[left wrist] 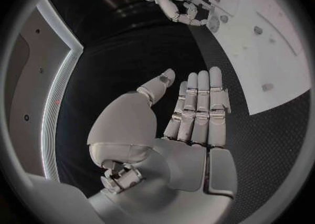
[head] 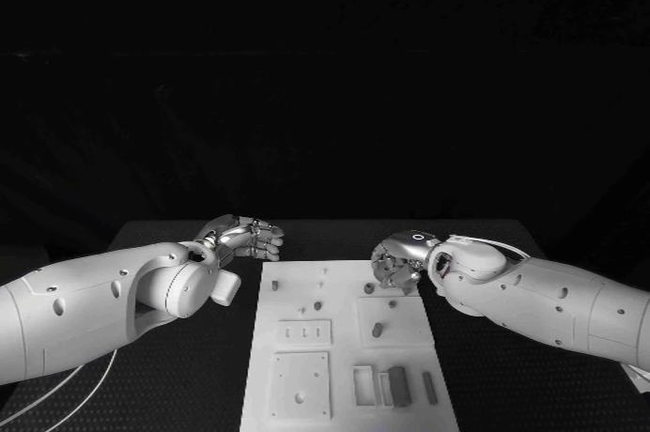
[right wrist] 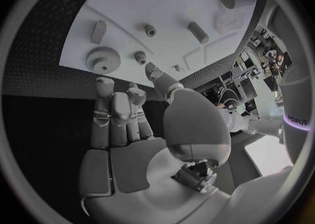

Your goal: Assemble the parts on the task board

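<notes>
Two white robot arms are reaching over a black textured table [head: 177, 376], and a flat white rectangular task board [head: 346, 357] is lying between them. The silver left hand [left wrist: 190, 114] is hovering over bare table just beside the board's far corner, its fingers straight and side by side with the thumb apart, holding nothing. The silver right hand [right wrist: 131, 124] is hovering at the opposite far edge of the board, fingers curled and thumb apart, also holding nothing. Just beyond the right hand's fingertips, a small grey toothed gear [right wrist: 100, 59] is lying on the board, with several small grey pegs [right wrist: 149, 30] and blocks further out. Nearer the robot, grey bars [head: 395, 383] are lying flat beside the board's empty slots. No part is being gripped, so the work appears to be at the approach step. The next move likely calls for the right hand to lower and close its fingers around the gear.
</notes>
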Action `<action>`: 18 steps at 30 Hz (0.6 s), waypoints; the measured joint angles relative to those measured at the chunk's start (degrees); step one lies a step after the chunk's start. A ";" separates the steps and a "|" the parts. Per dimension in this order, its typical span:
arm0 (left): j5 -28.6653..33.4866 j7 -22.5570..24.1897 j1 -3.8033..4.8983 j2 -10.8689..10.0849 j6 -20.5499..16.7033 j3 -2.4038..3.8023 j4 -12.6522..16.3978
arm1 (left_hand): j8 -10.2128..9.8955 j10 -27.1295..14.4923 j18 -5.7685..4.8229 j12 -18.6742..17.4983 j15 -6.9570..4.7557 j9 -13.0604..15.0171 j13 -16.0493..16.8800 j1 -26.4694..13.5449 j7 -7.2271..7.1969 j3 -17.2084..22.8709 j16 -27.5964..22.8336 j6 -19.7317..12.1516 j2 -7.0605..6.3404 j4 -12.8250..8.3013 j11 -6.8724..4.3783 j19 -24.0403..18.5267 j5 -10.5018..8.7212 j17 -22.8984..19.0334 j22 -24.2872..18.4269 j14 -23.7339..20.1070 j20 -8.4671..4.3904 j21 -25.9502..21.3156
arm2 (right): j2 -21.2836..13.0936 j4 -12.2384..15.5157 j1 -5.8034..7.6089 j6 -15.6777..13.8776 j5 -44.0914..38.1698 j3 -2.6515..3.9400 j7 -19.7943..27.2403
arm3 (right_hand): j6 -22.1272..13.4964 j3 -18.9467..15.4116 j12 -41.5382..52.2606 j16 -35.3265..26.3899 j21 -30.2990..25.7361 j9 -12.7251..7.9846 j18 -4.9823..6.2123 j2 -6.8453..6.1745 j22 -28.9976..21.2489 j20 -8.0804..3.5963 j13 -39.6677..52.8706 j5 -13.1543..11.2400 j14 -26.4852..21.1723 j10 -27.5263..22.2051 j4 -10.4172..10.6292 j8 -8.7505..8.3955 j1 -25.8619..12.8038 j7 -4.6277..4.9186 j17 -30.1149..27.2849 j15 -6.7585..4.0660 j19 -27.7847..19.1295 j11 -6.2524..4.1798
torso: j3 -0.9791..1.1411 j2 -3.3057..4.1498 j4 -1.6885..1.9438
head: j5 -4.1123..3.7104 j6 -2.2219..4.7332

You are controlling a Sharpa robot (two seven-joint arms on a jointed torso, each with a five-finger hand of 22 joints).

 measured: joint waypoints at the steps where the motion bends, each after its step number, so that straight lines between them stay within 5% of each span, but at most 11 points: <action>1: 0.00 0.00 0.01 -0.02 0.00 0.01 0.06 | -0.06 0.00 0.00 0.00 0.00 0.00 0.00 0.00 0.00 0.00 0.00 0.00 0.00 0.00 0.00 0.00 0.00 0.00 0.02 0.00 0.00 0.00 | 0.03 0.03 -0.05 0.00 -0.22 0.00 -0.11 | 0.00 0.34 1.07 1.01 1.19 0.12 -0.03 0.09 0.00 -0.03 1.09 0.00 0.49 -0.06 0.03 -0.08 -0.34 0.00 0.87 0.10 -0.31 -0.04 | 0.00 0.12 0.03 | -0.06 -0.09; 8: -0.01 -0.02 0.10 -0.34 0.00 0.02 0.48 | -0.06 0.00 -0.03 0.00 0.00 0.00 0.05 0.00 0.00 0.00 0.00 0.00 0.00 0.00 0.00 0.00 0.00 0.06 0.06 0.00 0.00 0.00 | 0.16 0.06 -0.23 0.00 -1.35 -0.01 -0.72 | -0.01 1.09 4.34 3.96 4.54 0.46 -0.27 0.37 0.00 -0.34 4.16 0.00 2.65 -0.25 0.13 -0.56 -0.61 0.01 3.65 0.06 -0.70 -0.06 | -0.01 0.88 0.16 | -0.35 -0.19; 15: -0.06 -0.04 0.18 -0.25 0.02 0.08 0.54 | -0.06 0.00 -0.10 -0.23 0.00 -0.05 0.04 0.00 0.00 0.00 -0.23 0.00 0.00 0.00 0.00 0.00 0.00 0.16 0.11 0.00 0.00 0.00 | 0.61 -0.05 -0.24 0.20 -2.15 -0.01 -1.06 | 0.42 1.38 6.45 5.14 5.61 0.79 -0.28 0.67 0.00 -0.54 6.00 0.00 3.48 0.44 0.15 -0.57 -0.91 -0.42 4.82 -0.07 -0.89 1.21 | 0.00 1.38 0.23 | -0.48 -0.20; 18: -0.07 -0.04 0.18 -0.13 0.02 0.08 0.49 | -0.06 0.00 -0.13 -0.23 0.00 -0.05 0.04 0.00 0.00 0.00 -0.23 0.00 0.00 0.00 0.00 0.00 0.00 0.21 0.13 0.00 0.00 0.00 | 1.52 -0.60 -0.64 0.25 -2.49 -0.02 -1.09 | 0.85 1.69 7.05 5.44 6.09 0.88 -0.28 0.91 0.00 -0.54 6.60 0.00 3.98 1.46 0.15 -0.56 -1.15 -0.45 5.24 -0.23 -0.89 0.77 | -0.02 1.57 0.26 | -0.54 -0.22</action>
